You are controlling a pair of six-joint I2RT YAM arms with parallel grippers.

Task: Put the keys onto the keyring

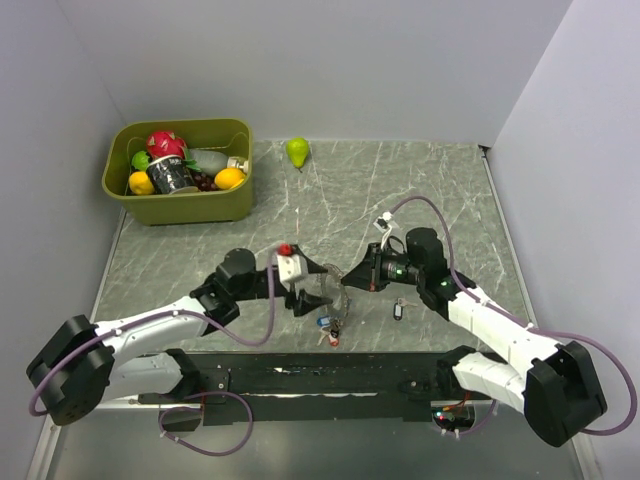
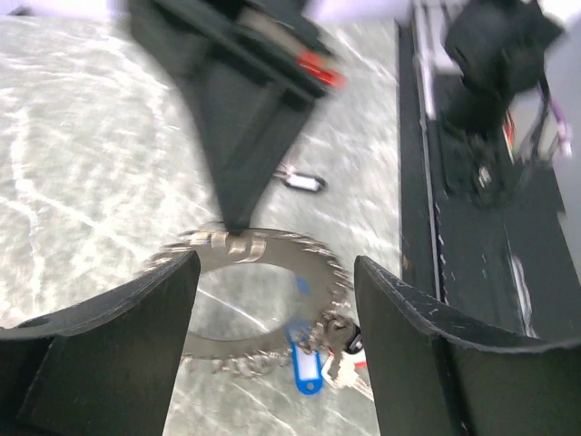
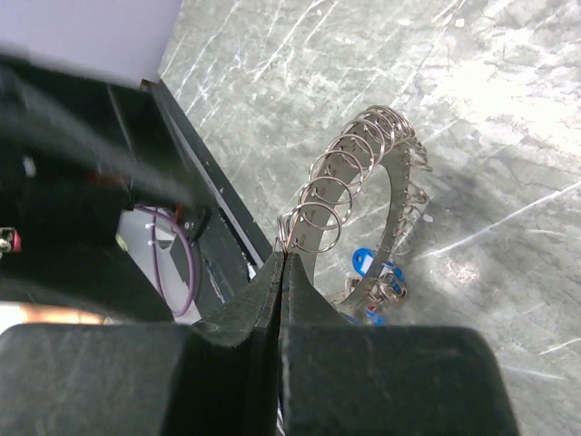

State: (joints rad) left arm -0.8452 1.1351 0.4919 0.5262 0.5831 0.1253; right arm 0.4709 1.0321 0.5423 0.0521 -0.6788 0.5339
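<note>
The keyring [image 1: 337, 293], a large grey toothed metal ring carrying several small wire loops, hangs tilted above the marble table between both grippers. My right gripper [image 1: 346, 277] is shut on one small loop at its rim, as the right wrist view shows [image 3: 283, 254]; the ring band [image 3: 392, 186] rises beyond it. My left gripper [image 1: 312, 288] is open and its fingers flank the ring [image 2: 281, 252] without touching it. A blue-tagged key [image 2: 305, 361] and red-tagged keys hang at the ring's lower edge [image 1: 328, 325]. A dark grey/white tagged key [image 1: 398, 311] lies apart on the table [image 2: 302, 182].
An olive bin [image 1: 120, 195] with fruit and a can stands at the back left. A green pear [image 1: 297, 151] lies near the back wall. A black rail [image 1: 330, 375] runs along the near edge between the arm bases.
</note>
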